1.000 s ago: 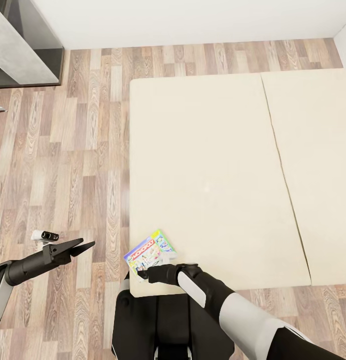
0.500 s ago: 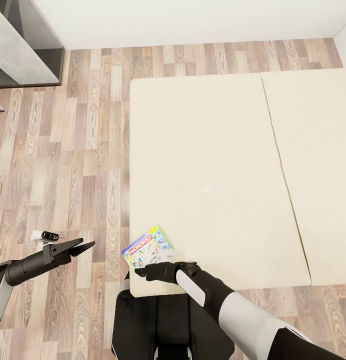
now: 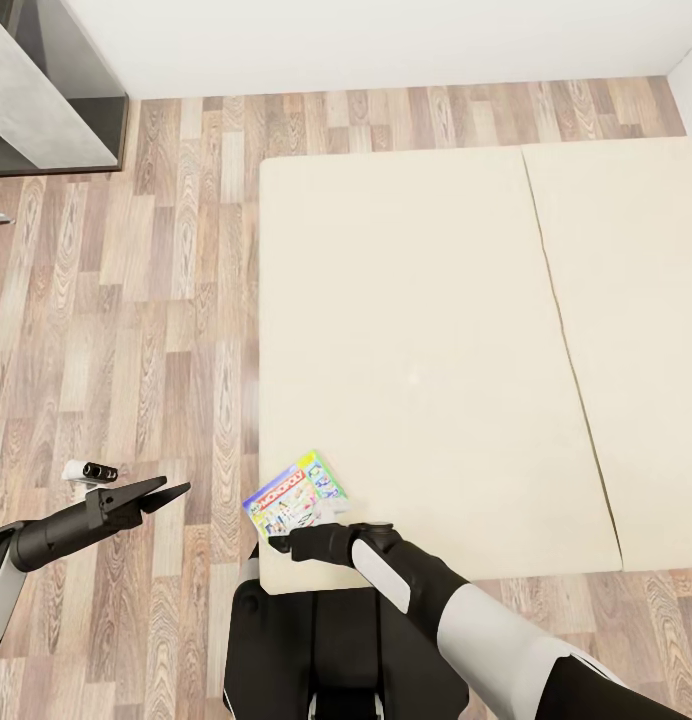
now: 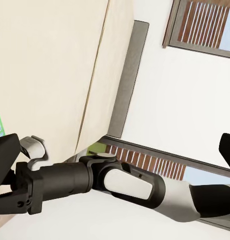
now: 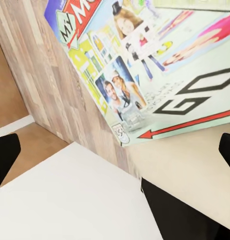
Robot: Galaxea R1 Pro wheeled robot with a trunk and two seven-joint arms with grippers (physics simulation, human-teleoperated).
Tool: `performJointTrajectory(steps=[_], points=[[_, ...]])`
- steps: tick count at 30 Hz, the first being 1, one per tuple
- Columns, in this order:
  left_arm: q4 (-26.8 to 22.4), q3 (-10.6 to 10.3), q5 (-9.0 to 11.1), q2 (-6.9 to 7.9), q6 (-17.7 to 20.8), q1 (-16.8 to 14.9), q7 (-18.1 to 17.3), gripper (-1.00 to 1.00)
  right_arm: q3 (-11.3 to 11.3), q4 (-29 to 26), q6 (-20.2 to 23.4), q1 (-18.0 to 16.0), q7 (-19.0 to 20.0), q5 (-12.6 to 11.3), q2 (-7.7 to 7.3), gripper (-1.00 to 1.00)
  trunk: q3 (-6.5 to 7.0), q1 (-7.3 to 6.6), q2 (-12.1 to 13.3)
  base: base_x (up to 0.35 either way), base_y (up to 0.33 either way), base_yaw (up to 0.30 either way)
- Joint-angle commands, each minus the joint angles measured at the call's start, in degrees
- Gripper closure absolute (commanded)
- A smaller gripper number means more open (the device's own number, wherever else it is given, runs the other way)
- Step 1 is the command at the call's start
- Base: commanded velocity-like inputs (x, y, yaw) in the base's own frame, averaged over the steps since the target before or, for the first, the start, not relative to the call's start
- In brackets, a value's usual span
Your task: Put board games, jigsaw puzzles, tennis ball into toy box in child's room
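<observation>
Head view: the Monopoly board game (image 3: 296, 501) lies flat on the beige mattress of the bed (image 3: 436, 330), close to the near-left corner, its left corner reaching the mattress edge above the wood-plank floor (image 3: 136, 300); the right gripper (image 3: 282, 543) sits at the box's near edge, just beside or touching it, contact not resolvable. Right wrist view: the printed lid of the box (image 5: 154, 75) lies ahead of the gripper, the dark fingertips (image 5: 5, 155) showing at the two sides of the frame, well apart; the jaws therefore stand spread, with nothing between them. The left gripper (image 3: 156, 494) hangs over the floor to the left of the bed, its two fingers parted and empty; a small white and black device (image 3: 90, 470) shows just above the left arm. The corner of a grey cabinet (image 3: 41, 95) shows at the far left, by the white wall.

Judged step: approach to a grasp on the box, not yet closed. Risks: the box is thin and flat on a soft surface, so the fingers may slide over the lid rather than seat on an edge; a push from the near side could drive it off the mattress corner to the floor; a grip on one corner only could let it pivot and slip.
</observation>
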Motion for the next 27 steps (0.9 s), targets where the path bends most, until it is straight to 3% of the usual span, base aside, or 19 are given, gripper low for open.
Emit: performJointTrajectory(steps=[1, 11, 27], points=[[0.0, 0.0, 0.0, 0.02, 0.6, 0.0, -0.2, -1.0, 0.1, 0.0, 0.1, 0.0, 0.1, -0.2, 0.0, -1.0, -0.05, 0.03, -0.1, 0.0, 0.0, 0.0], [0.0, 0.0, 0.0, 0.02, 0.6, 0.0, -0.2, -1.0, 0.4, -3.3, -0.1, 0.0, 1.9, -0.1, 0.0, -1.0, -0.05, 0.03, -0.1, 0.0, 0.0, 0.0], [0.0, 0.0, -0.1, 0.02, 0.6, 0.0, -0.2, -1.0, 0.4, -3.7, -0.1, 0.0, 2.2, -0.1, 0.0, -1.0, -0.05, 0.03, -0.1, 0.0, 0.0, 0.0]])
